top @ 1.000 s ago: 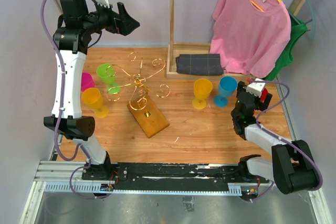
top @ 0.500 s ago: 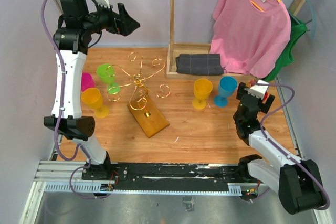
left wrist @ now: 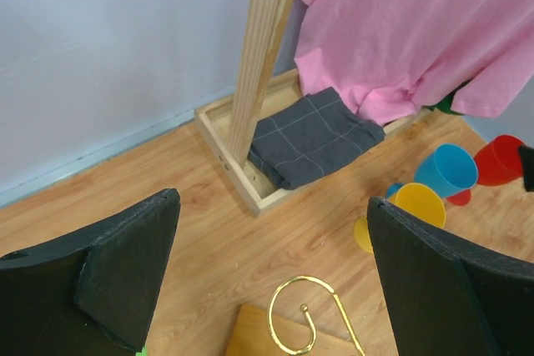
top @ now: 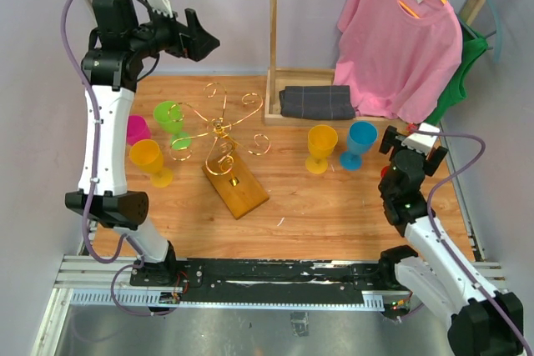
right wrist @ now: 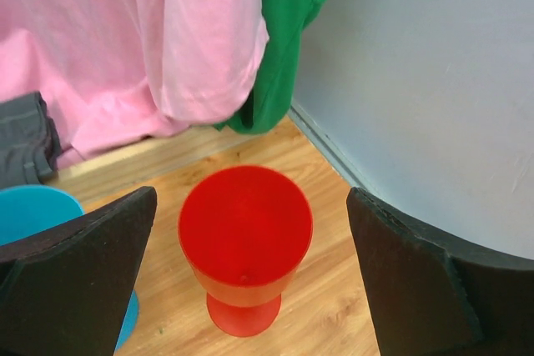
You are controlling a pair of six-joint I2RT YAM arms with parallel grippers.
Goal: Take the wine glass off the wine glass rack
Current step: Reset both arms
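The wine glass rack [top: 219,127] is gold wire with curled arms on a wooden base [top: 236,183]; one curl [left wrist: 304,323] shows in the left wrist view. A green wine glass [top: 169,116] is at the rack's left arm; I cannot tell whether it hangs on it. My left gripper [top: 200,39] is raised high behind the rack, open and empty [left wrist: 271,206]. My right gripper [top: 409,143] is open [right wrist: 250,198] above a red wine glass [right wrist: 245,243] that stands upright on the table at the right.
Pink [top: 138,129] and yellow [top: 148,158] glasses stand left of the rack. Another yellow glass [top: 320,143] and a blue glass [top: 361,141] stand to its right. A wooden garment stand at the back holds a folded grey cloth [top: 315,102] and a hanging pink shirt [top: 399,39].
My right gripper has risen and moved a little to the right and back. My left arm has shifted very slightly left.
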